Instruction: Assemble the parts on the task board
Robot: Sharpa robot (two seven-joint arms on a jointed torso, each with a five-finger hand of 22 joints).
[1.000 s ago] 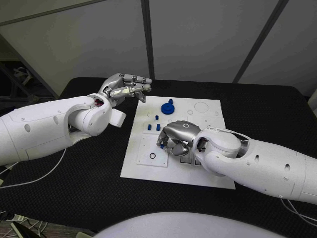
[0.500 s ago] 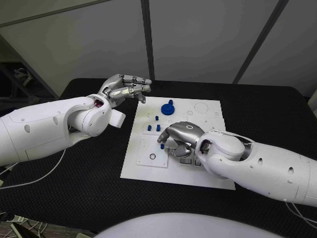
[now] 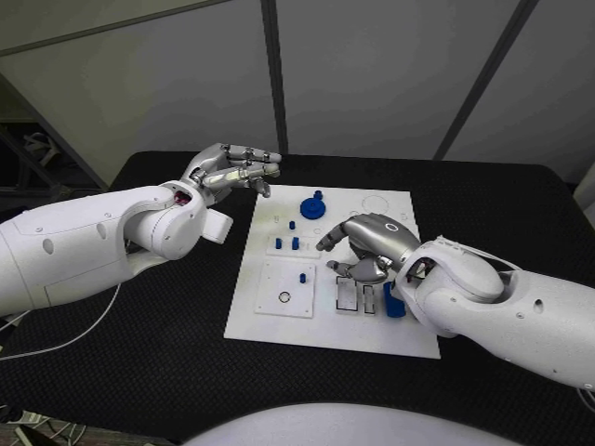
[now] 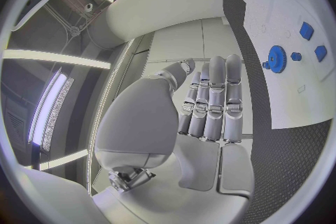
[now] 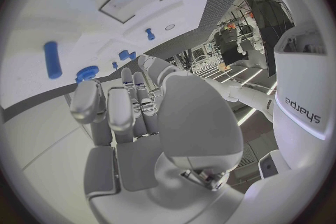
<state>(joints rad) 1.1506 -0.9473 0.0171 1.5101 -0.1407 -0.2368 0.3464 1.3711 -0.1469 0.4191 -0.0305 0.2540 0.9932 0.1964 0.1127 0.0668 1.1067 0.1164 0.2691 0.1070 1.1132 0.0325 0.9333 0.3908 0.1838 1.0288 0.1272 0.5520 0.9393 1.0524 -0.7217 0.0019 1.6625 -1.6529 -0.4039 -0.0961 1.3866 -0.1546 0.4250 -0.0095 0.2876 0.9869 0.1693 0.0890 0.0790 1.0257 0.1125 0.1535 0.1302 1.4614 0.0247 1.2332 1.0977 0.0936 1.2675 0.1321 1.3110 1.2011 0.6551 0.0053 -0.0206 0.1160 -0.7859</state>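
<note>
I've got my right silver hand (image 3: pixel 366 243) hovering empty, fingers loosely curled, over the white plastic task board (image 3: pixel 278 316); left hand (image 3: pixel 231 168) idle, open. Next, I'd judge, pick the blue cylindrical peg (image 3: pixel 393 301) lying beside the slots

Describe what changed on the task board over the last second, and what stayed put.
The right hand lifted off the middle of the task board and shifted toward the board's right side, uncovering the rectangular slots and a blue part lying beside them. It holds nothing visible. The left hand kept hovering off the board's far left corner, and the blue gear and small blue pegs stayed in place.
</note>
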